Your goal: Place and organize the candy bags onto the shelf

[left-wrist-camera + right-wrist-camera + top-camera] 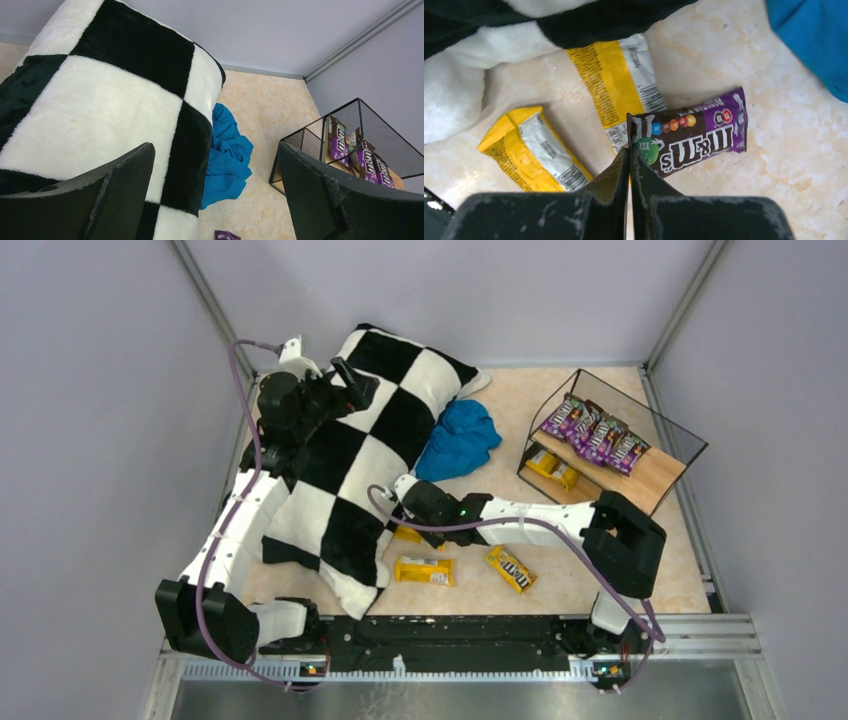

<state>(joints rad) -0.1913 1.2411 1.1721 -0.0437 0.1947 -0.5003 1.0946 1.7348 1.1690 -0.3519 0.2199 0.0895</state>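
Observation:
My right gripper [629,152] is shut on the left edge of a purple M&M's packet [694,135], low over the table beside the pillow's edge. Two yellow packets [616,85] [534,150] lie just beyond it, one partly under the pillow. In the top view the right gripper [405,490] is at mid-table, with two yellow packets [425,571] [510,568] near the front. The shelf [655,475] at the right holds several purple packets [595,435] on its top board and yellow ones [552,468] below. My left gripper [355,380] is open and empty above the pillow.
A black-and-white checkered pillow [350,470] covers the left half of the table. A blue cloth [460,440] lies between the pillow and the shelf. In the left wrist view the pillow [100,110], the cloth [227,160] and the shelf's wire frame [350,130] show.

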